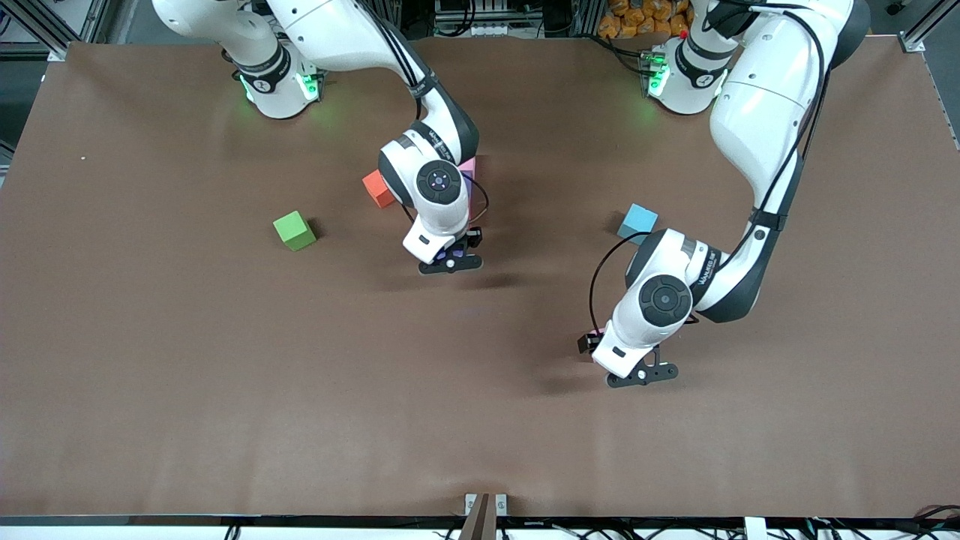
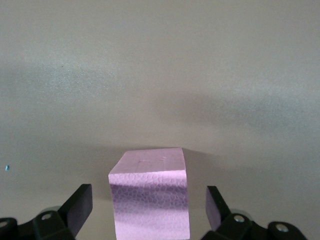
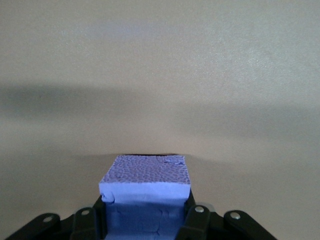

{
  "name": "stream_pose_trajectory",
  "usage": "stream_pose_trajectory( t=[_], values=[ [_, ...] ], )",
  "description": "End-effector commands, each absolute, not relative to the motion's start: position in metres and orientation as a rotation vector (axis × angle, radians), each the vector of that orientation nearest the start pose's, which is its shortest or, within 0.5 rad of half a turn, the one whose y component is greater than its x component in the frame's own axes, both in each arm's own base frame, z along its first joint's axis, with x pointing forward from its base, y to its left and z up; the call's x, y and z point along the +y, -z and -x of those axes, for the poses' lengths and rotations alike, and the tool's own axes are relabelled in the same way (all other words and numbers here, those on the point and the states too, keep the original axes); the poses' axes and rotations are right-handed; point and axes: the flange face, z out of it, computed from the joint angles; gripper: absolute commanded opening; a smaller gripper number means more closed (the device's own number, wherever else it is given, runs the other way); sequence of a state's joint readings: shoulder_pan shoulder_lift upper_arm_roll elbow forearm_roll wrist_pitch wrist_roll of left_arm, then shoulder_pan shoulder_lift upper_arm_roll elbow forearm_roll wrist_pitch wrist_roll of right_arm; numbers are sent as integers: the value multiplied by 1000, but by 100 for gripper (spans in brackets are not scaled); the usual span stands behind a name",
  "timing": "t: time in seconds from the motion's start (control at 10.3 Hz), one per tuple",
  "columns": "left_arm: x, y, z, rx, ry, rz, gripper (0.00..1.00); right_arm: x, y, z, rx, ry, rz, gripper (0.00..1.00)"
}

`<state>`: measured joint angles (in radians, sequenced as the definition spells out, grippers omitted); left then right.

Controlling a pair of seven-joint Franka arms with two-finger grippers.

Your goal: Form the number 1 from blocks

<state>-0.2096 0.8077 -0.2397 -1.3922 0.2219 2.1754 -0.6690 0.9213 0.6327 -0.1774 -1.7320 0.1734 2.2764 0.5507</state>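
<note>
Cubes have no long axis: right gripper (image 3: 145, 222) clamps the purple block (image 3: 146, 177), its base hidden; left gripper (image 2: 147, 210) gapes around the pink block (image 2: 150, 200).

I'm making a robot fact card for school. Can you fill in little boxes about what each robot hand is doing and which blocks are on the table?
left gripper: open, fingers either side of a light pink foam cube, not squeezing it
right gripper: shut on a purple foam cube
red foam cube: on the brown table, beside the right arm's wrist
green foam cube: toward the right arm's end
light blue foam cube: near the left arm
second pink cube: mostly hidden by the right arm
</note>
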Motion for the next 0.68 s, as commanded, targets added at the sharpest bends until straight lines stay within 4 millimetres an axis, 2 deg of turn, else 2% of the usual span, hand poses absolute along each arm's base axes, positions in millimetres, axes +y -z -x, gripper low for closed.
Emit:
stream_pose_trajectory(
  t=[0.0,0.19,0.58],
  values=[
    [-272,-249,-682,-368,0,3155,100,459,-221,-470,-105,-98,3162,0],
    [-272,-244,-681,-438,-13,3144,100,464,-222,-464,-119,-99,3161,0],
    [-281,-228,-674,-424,-46,3133,100,468,-221,-460,-102,-99,3163,0]
  ],
)
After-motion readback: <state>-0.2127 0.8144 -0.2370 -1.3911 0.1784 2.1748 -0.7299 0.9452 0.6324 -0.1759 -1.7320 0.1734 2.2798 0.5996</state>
